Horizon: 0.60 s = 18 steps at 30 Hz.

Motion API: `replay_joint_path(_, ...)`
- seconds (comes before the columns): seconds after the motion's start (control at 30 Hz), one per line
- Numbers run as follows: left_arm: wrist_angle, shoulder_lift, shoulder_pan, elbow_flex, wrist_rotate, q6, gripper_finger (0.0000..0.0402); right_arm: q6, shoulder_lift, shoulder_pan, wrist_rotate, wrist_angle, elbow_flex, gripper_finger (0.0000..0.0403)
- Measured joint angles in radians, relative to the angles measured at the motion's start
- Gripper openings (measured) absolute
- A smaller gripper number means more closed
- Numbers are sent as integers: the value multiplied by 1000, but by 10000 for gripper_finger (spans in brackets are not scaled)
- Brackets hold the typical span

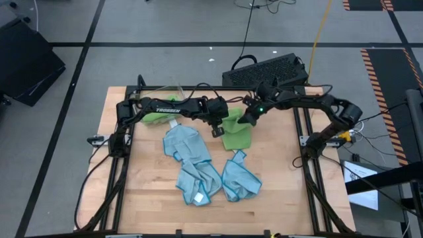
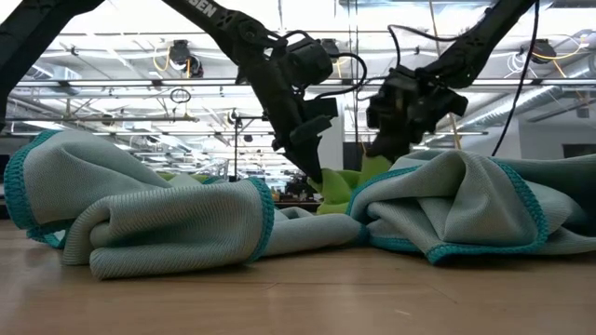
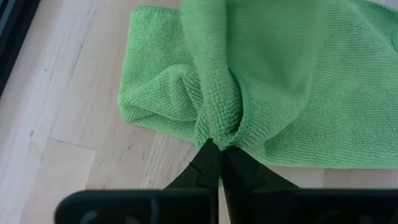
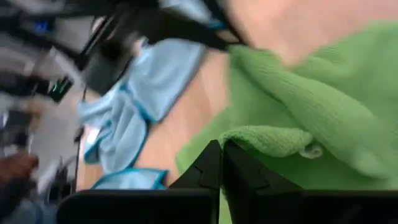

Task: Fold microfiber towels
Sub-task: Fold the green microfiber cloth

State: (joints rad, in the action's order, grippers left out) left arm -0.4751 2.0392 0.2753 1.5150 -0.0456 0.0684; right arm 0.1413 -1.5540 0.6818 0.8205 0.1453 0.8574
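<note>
Both arms meet over the far middle of the wooden table (image 1: 145, 192), working one lime green towel (image 1: 236, 134) that is partly lifted there. The left gripper (image 1: 215, 129) is clenched on a bunched edge of this towel; in the left wrist view its dark fingers (image 3: 211, 163) pinch together with a fold of green cloth (image 3: 273, 81) gathered between their tips and rising up from them. The right gripper (image 1: 243, 119) sits just beside it at the towel's far edge, its fingers (image 4: 217, 163) drawn tight together against a rolled lip of the same green towel (image 4: 292, 130); whether cloth is truly caught between them I cannot tell.

Another lime green towel (image 1: 156, 118) lies crumpled at the far left, under the left arm. Three light blue towels are strewn nearer: one (image 1: 184, 144) left of centre, one (image 1: 198, 182) below it, one (image 1: 239, 177) to its right. In the low view two of these blue towels (image 2: 168, 219) (image 2: 466, 205) loom in front, the green one (image 2: 346, 186) between them
</note>
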Motion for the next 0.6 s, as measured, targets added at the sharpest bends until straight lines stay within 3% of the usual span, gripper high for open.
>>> replay_joint_path(0.23,0,0,6,0,11,6,20,-253,15,-43,-81,-5,0,1)
replay_joint_path(0.4,0,0,8,0,48,16,6,-297,15,-28,-270,7,0,1)
replay_joint_path(0.6,0,0,9,0,61,39,18,-342,15,-9,-296,9,0,8)
